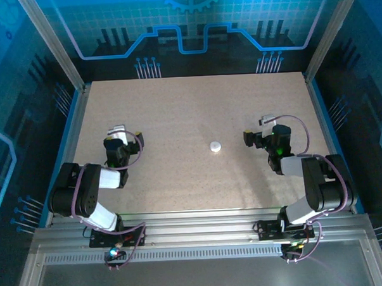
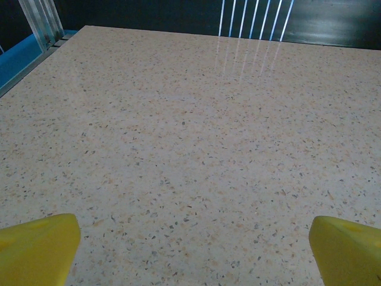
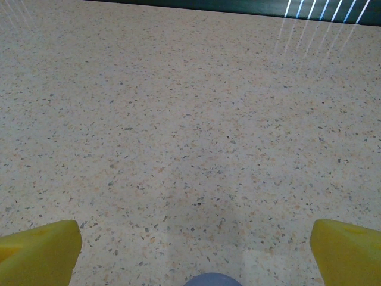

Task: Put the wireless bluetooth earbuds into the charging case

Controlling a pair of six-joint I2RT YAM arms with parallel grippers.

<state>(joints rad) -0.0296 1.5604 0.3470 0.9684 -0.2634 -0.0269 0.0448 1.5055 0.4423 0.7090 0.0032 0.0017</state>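
From above, the charging case (image 1: 214, 146), a smooth round white puck, lies mid-way across the speckled beige surface (image 1: 177, 105), between the two arms and well apart from both.

Left wrist: left jaws released, blunt yellow fingertips (image 2: 37, 249) spread wide over the glossy, stone-flecked top.

Right wrist: right jaws likewise released, yellow fingertips (image 3: 39, 250) wide apart.

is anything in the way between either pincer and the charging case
Nothing visible does. Only table surface lies between the charging case and the left pincer on one side and the right pincer on the other. Both pincers stand open.
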